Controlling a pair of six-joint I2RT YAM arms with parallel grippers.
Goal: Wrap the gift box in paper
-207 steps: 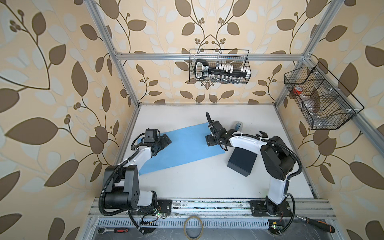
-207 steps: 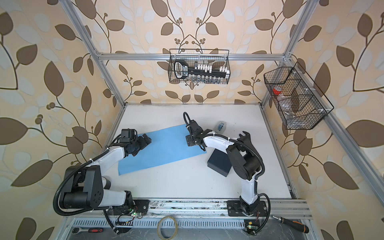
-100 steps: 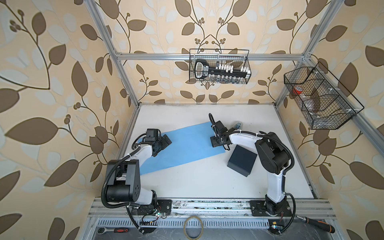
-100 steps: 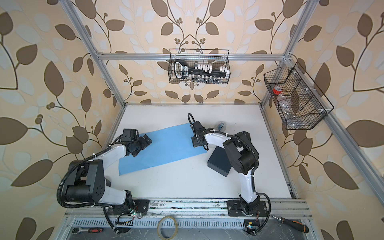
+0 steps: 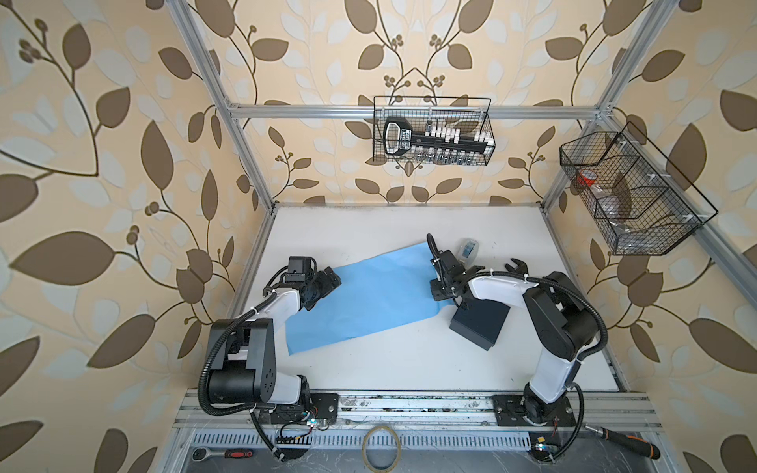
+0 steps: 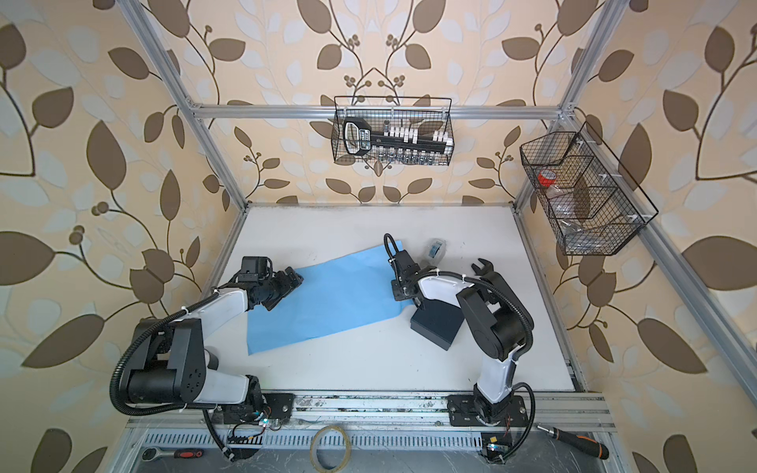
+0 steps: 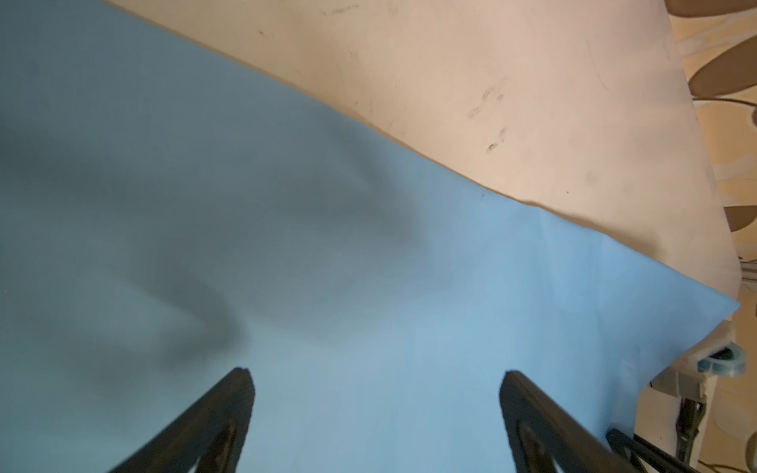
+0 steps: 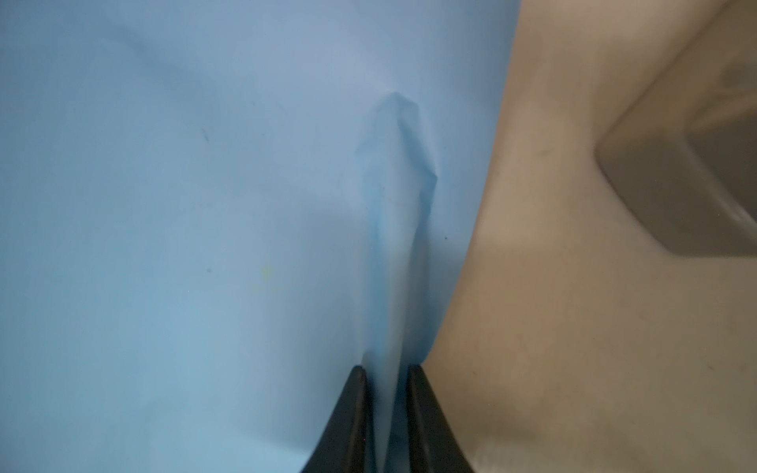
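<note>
Paper (image 5: 368, 295) pinched at one end, box (image 5: 479, 323) beside it
Top views: paper flat on the table (image 5: 409, 368), box just beside its right end. Left wrist: left gripper (image 7: 377, 372) spread wide over the paper. Right wrist: right gripper (image 8: 385, 368) clamped on a raised fold (near the paper's edge).

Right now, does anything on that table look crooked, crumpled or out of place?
Yes. The paper lies slanted on the table, and the right gripper pinches up a creased ridge near its edge. The gift box sits beside the paper, not on it, also turned at an angle.
</note>
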